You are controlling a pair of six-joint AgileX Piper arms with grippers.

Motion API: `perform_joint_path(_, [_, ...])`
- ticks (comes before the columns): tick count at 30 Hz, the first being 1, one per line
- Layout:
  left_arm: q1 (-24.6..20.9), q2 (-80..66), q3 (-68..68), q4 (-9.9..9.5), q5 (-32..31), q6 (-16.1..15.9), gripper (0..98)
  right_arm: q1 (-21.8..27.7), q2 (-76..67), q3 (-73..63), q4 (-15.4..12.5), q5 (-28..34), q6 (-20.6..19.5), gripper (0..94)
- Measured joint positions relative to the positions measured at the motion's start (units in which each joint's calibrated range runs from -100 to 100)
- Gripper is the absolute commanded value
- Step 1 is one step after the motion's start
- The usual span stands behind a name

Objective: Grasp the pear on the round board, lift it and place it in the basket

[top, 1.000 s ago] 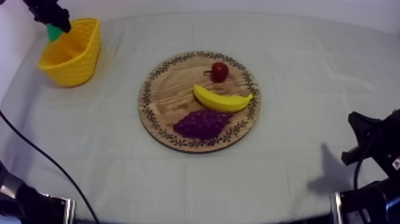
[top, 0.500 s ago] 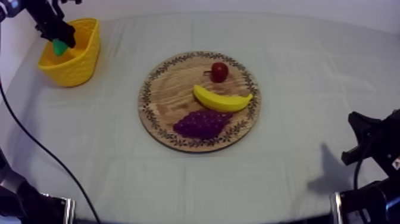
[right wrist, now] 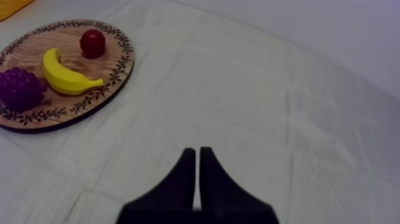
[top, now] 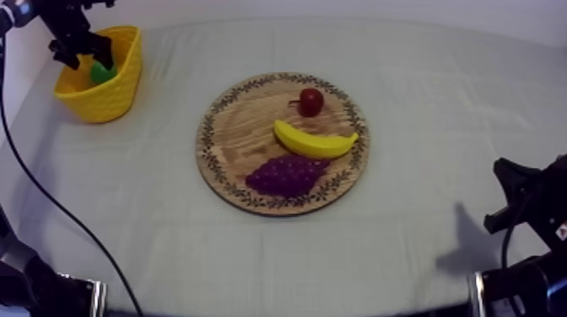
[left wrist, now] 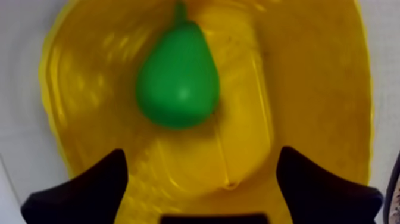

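Since the pear [left wrist: 177, 77] lies loose on the floor of the yellow basket [left wrist: 321, 89], clear of the left pincer [left wrist: 202, 196], which hangs spread wide above it, I judge the release made and the task all but done. Next, that pincer need only lift straight out past the rim. Midway, the wooden board [top: 232, 139] carries a small red fruit [top: 311, 101], a banana [top: 316, 142] and grapes [top: 287, 175]. At far right, the right pincer [right wrist: 197, 161] rests pressed together over the bare surface [right wrist: 268, 89].

I see a green pear [left wrist: 177, 77], a yellow basket [top: 114, 93], a brown wooden board [top: 232, 139] with a dark patterned rim, yellow banana [top: 314, 141], purple grapes [top: 285, 175], small red fruit [top: 311, 102], grey-white cloth [top: 422, 101]
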Motion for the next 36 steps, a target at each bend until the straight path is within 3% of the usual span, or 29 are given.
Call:
perform_joint_path(11, [0.2, -2.7, 1.7, -0.01, 0.1, 0.4, 95.0, 0.0, 0.0, 0.0, 0.0, 0.0, -0.1, 0.4])
perform_joint_path(25, [3.8, -15.4, 4.4, -0.29, 1.8, 5.5, 82.5, 0.0, 0.0, 0.0, 0.0, 0.0, 0.0, 0.4])
perform_joint_path(31, [5.8, -22.8, 5.2, -0.43, 3.1, 6.4, 71.0, 0.0, 0.0, 0.0, 0.0, 0.0, 0.0, 0.4])
perform_joint_path(36, [7.3, -28.9, 6.9, -0.54, 3.2, 8.1, 51.5, 0.0, 0.0, 0.0, 0.0, 0.0, 0.0, 0.4])
